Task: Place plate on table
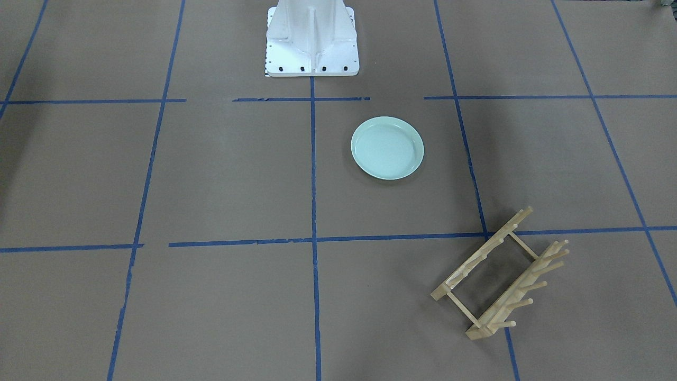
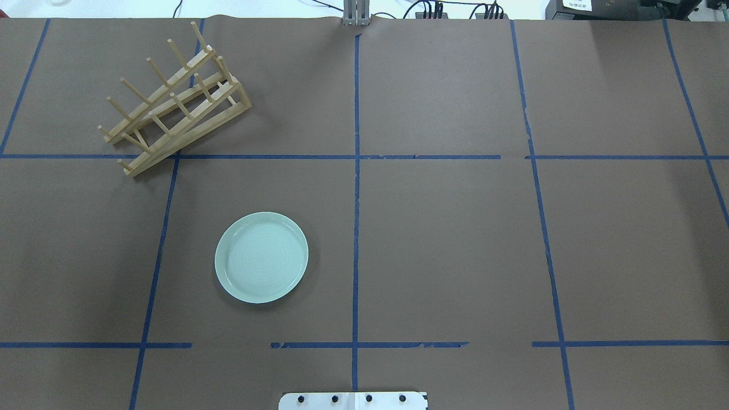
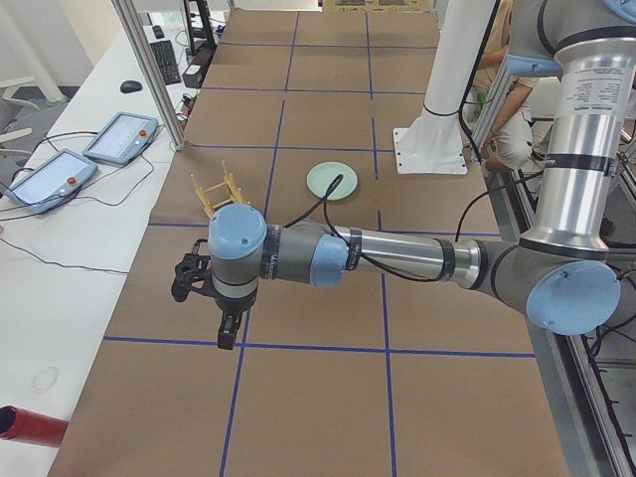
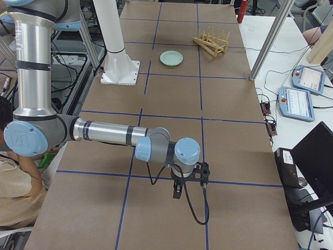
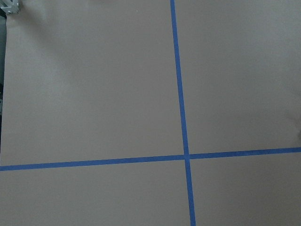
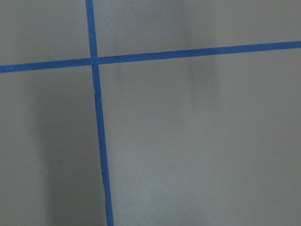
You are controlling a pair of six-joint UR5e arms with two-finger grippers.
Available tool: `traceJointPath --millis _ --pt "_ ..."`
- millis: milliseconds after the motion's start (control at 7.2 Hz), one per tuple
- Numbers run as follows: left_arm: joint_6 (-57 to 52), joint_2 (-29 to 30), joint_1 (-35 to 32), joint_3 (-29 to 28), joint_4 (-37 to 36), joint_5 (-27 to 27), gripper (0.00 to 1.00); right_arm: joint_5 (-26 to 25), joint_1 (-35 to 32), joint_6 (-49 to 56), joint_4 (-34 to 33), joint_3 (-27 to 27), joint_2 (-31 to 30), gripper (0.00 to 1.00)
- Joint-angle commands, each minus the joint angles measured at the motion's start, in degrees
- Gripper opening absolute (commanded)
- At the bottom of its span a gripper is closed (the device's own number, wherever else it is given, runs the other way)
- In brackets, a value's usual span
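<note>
The pale mint-green plate lies flat and upright on the brown table, a little to the left of the centre tape line in the overhead view. It also shows in the side views. No gripper is near it. My left gripper hangs over the table's left end, far from the plate; I cannot tell whether it is open or shut. My right gripper hangs over the right end; I cannot tell its state either. Both wrist views show brown paper and blue tape, and the left one also the table's edge and a metal bracket.
A light wooden peg rack stands at an angle at the far left, apart from the plate, and holds nothing. The white robot base stands at the near edge. Operators and tablets show beside the table ends.
</note>
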State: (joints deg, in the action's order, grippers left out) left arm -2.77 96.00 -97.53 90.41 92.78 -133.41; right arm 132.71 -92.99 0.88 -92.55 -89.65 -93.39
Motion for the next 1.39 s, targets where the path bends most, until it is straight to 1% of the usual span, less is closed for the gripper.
traceJointPath --millis 0,278,833,972,1111,1250 --pt "0.1 0.9 0.1 -1.5 -0.8 0.2 1.0 0.0 0.0 0.0 0.0 0.0 0.0 1.0" --pt "0.1 1.4 0.1 -3.0 -0.7 -0.4 1.0 0.0 0.0 0.0 0.0 0.0 0.0 1.0" --pt "0.0 0.3 1.5 -3.0 -0.7 -0.6 1.0 0.0 0.0 0.0 0.0 0.0 0.0 1.0" --pt "0.0 0.2 1.6 -2.9 -0.8 -1.1 1.0 0.0 0.0 0.0 0.0 0.0 0.0 1.0" --pt "0.0 -0.1 2.1 -3.0 -0.8 -2.8 1.0 0.0 0.0 0.0 0.0 0.0 0.0 1.0" --pt "0.0 -0.9 2.2 -2.9 -0.8 -2.9 1.0 0.0 0.0 0.0 0.0 0.0 0.0 1.0"
